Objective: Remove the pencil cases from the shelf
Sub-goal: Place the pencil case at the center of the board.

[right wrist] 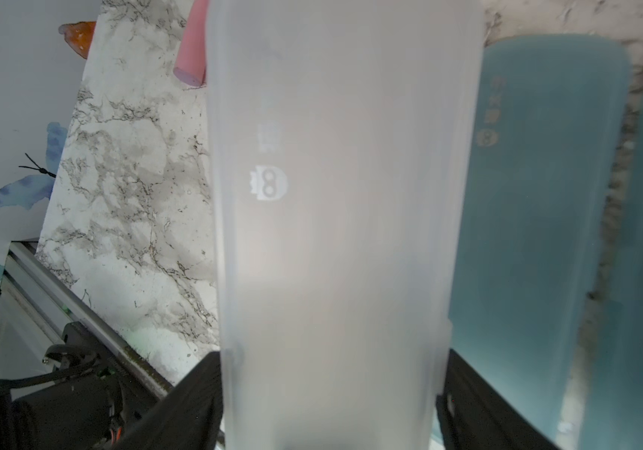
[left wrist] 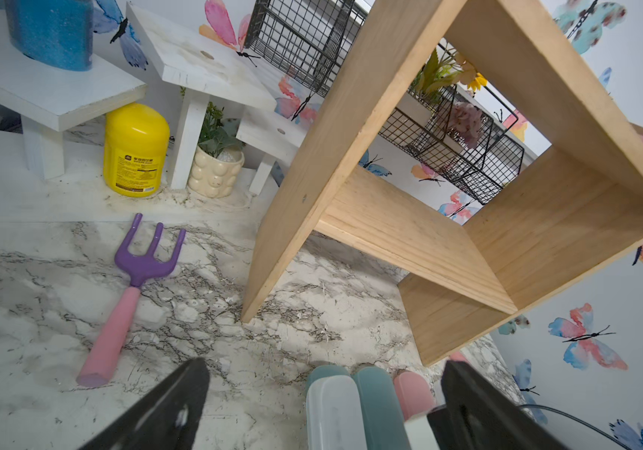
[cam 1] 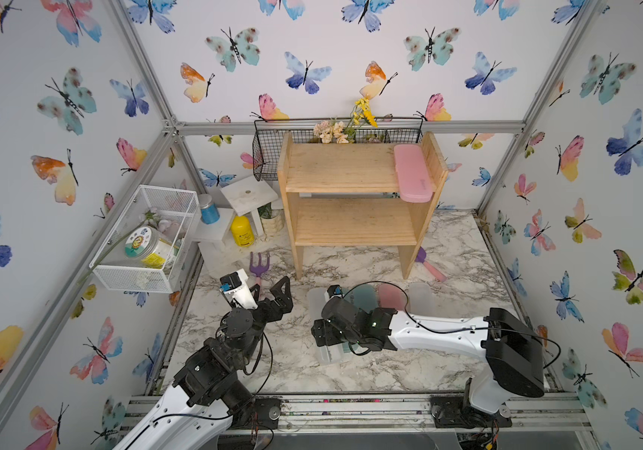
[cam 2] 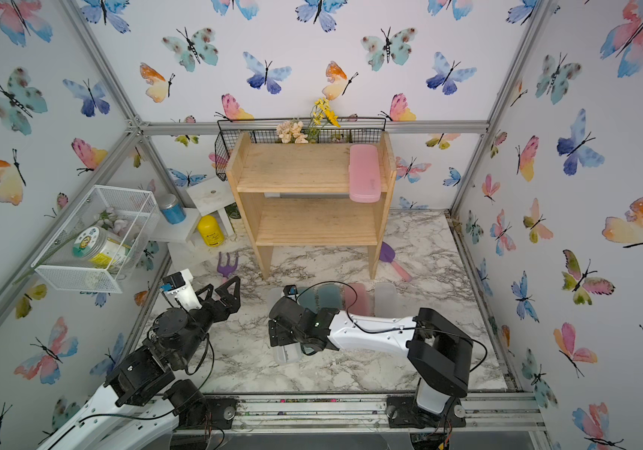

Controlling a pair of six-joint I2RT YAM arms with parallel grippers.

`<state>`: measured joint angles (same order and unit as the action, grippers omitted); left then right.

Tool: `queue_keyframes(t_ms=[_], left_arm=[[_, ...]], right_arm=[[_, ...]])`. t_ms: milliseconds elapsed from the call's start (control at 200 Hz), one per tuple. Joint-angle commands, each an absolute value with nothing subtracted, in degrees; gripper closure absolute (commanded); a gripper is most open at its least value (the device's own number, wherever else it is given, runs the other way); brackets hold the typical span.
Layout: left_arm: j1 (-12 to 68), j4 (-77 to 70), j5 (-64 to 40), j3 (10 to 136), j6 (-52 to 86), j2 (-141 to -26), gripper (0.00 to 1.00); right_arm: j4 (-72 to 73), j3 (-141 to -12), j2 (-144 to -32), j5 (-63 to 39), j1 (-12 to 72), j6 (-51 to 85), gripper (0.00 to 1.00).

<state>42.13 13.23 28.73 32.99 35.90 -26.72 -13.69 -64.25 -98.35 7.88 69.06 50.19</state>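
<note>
Gaping wide and empty near the garden fork (cam 1: pixel 259 263), left gripper (cam 1: pixel 273 284); clamped across a white pencil case (right wrist: pixel 335 214) over the marble table (cam 1: pixel 460 241), right gripper (right wrist: pixel 329 370); beside it, teal pencil cases (cam 2: pixel 329 298); farther right, pink pencil case (cam 1: pixel 413 173) on the shelf (cam 1: pixel 343 167), top tier, overhanging its front edge.

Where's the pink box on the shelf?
In a top view, the pink pencil case lies on the shelf, top tier, beside its right side panel.
</note>
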Motion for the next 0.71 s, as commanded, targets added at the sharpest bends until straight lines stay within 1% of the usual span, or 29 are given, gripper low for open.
queue_keyframes(t_ms=[0,160,320,410,701], left_arm=[[42.23,14.41,31.51,31.73,36.97,-25.72,0.01],[42.24,12.51,32.17,29.47,37.09,-25.22,0.01],[42.26,12.39,32.47,29.19,37.08,-25.75,0.01],[42.27,12.39,32.52,28.72,37.44,-25.84,0.01],[42.27,11.89,32.56,27.36,37.84,-25.32,0.01]], right_arm=[[-11.3,-67.43,-102.03,7.22,68.99,52.89,0.17],[-14.61,-73.31,-108.46,9.11,68.99,53.71,0.16],[-16.13,-76.8,-112.44,10.93,68.99,53.4,0.15],[-19.42,-79.27,-114.53,12.4,68.82,53.01,0.14],[-23.21,-80.5,-116.47,14.32,66.84,53.27,0.12]])
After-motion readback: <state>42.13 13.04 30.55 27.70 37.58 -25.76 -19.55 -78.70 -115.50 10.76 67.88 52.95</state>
